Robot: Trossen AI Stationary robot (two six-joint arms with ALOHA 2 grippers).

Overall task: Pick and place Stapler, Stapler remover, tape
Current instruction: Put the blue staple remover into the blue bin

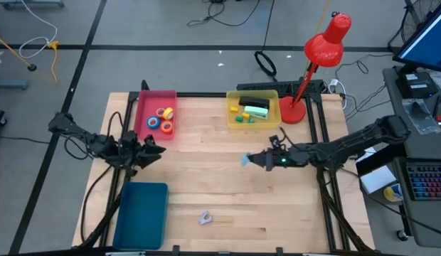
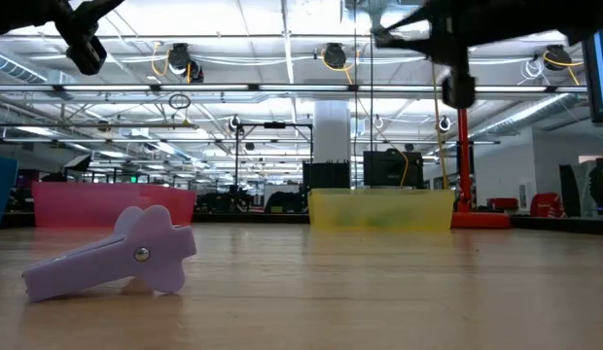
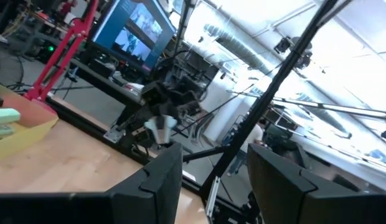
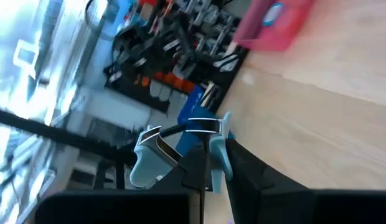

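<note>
My right gripper (image 1: 254,160) hangs over the table's middle, shut on a small light-blue stapler (image 4: 157,159) remover; the stapler remover also shows in the high view (image 1: 245,160). My left gripper (image 1: 155,149) hangs open and empty above the table's left side, just in front of the pink tray (image 1: 144,117). That tray holds several small tape rolls (image 1: 165,118). A lavender stapler remover (image 2: 117,255) lies flat on the table near the front edge; it also shows in the high view (image 1: 205,217). My right gripper pinches the light-blue stapler remover between its two fingers (image 4: 233,158), at the end nearer the wrist (image 4: 208,146). The fingers lie about level, pointing toward the table's left. The rest of the stapler remover sticks out past the fingertips, lifted clear of the table.
A yellow tray (image 1: 232,119) at the back holds a green stapler (image 1: 256,109), a black thing and small blocks. A red desk lamp (image 1: 313,67) stands to the right of it. A blue tray (image 1: 142,213) lies at the near left. Bare wood lies between the trays.
</note>
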